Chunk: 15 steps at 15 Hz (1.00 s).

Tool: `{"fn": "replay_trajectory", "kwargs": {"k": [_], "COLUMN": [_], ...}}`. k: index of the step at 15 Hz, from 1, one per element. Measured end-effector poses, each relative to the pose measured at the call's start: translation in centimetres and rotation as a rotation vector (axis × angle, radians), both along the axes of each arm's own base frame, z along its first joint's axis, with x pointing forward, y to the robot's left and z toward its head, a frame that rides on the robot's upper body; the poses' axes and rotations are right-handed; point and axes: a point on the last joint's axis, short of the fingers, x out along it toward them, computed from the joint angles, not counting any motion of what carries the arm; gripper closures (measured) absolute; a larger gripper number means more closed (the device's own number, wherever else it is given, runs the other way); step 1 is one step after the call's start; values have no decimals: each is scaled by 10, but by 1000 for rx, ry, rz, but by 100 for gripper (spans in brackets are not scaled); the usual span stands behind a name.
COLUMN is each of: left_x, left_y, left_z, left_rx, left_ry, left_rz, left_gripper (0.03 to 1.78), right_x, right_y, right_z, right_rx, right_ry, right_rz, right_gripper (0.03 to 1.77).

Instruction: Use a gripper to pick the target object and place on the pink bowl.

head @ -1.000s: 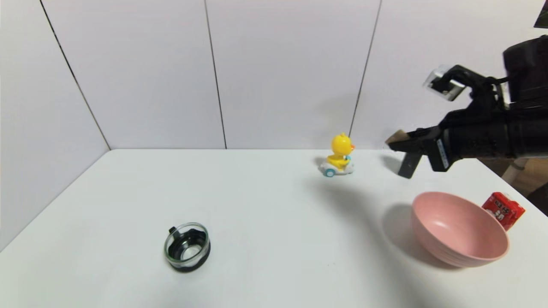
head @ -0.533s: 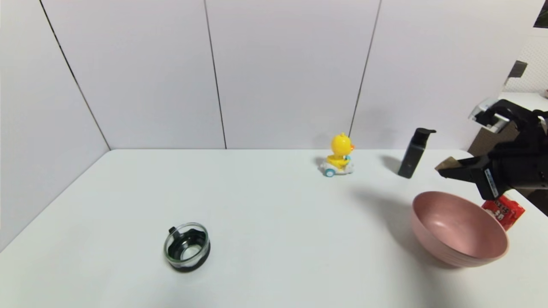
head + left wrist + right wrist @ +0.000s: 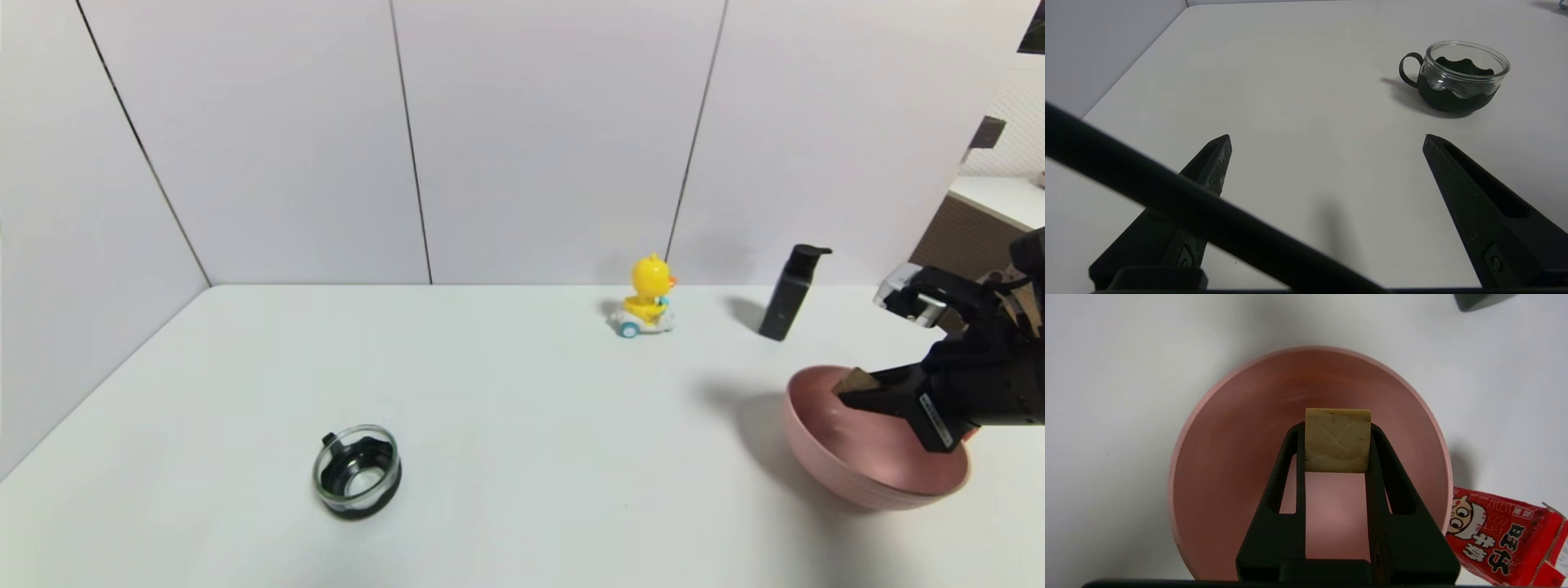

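Between the two black fingers of my right gripper (image 3: 1337,446) I hold the small light-tan wooden cube (image 3: 1337,441), pressed on both its sides. It hangs over the inside of the large round matte pink bowl (image 3: 1229,457), not touching the bottom. In the head view my right gripper (image 3: 857,390) reaches over the bowl's rim (image 3: 804,433) from the right. Just beside the bowl lies a red snack carton (image 3: 1502,539). My left gripper (image 3: 1327,143) is spread wide above the white table (image 3: 1290,81), near a small glass-and-black cup (image 3: 1457,77).
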Motion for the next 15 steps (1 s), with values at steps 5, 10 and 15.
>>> {"fn": "replay_trajectory", "kwargs": {"k": [5, 10, 15], "left_x": [0, 0, 0], "left_y": [0, 0, 0], "left_z": [0, 0, 0], "left_rx": [0, 0, 0], "left_ry": [0, 0, 0], "left_rz": [0, 0, 0], "left_gripper": [12, 12, 12], "right_x": [2, -3, -65], "right_y": [1, 1, 7], "right_z": [-3, 10, 45], "right_rx": [3, 32, 102], "right_ry": [11, -39, -201], "right_rz": [4, -25, -63], "right_gripper": [81, 46, 29]}}
